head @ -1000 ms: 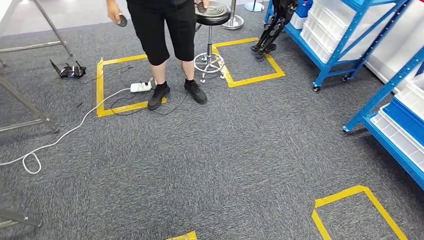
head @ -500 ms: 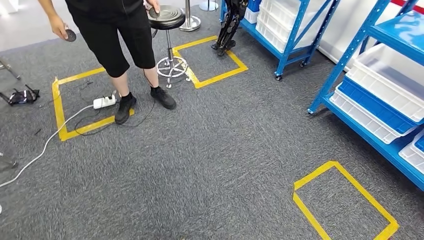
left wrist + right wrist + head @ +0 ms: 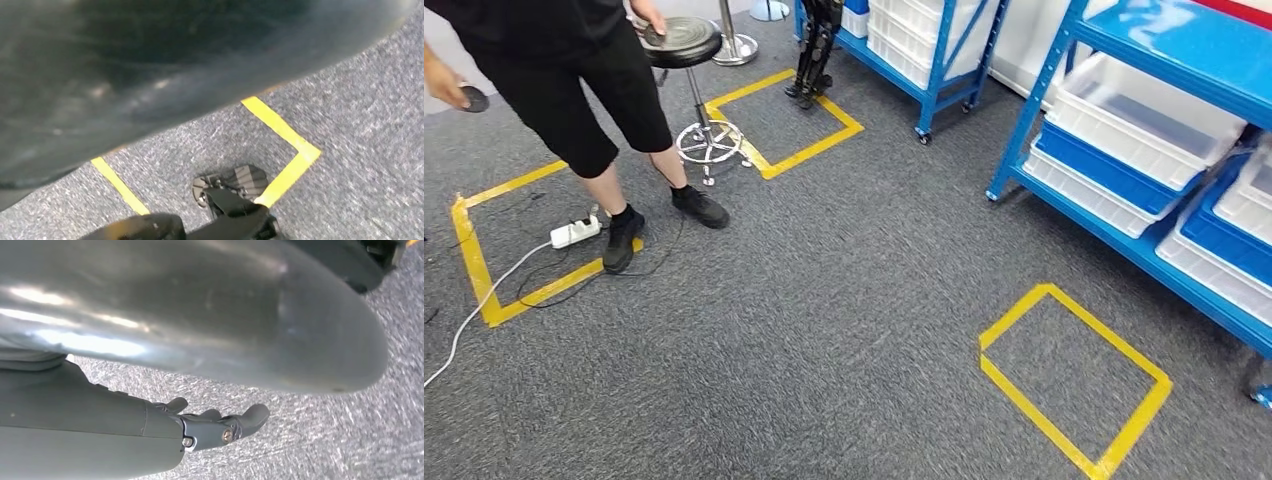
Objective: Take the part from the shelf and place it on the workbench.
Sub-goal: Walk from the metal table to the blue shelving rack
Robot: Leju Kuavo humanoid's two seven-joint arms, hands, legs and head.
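A blue shelf rack [image 3: 1124,243] stands at the right in the head view, with white bins [image 3: 1146,118] and blue bins [image 3: 1104,170] on its levels. I cannot make out any part inside the bins from here. My right hand [image 3: 210,425] hangs beside my body above the grey carpet in the right wrist view, its fingers stretched out with nothing in them.
A person in black [image 3: 574,90] stands at the left by a black stool [image 3: 679,40], a power strip [image 3: 574,232] and its cable. Yellow tape squares [image 3: 1014,316] mark the carpet. A second blue rack [image 3: 939,60] and another robot's legs [image 3: 816,50] are farther back.
The camera has swung to the right: the person, stool and tape squares have slid left in the picture, and the shelf with its bins has come further into view.
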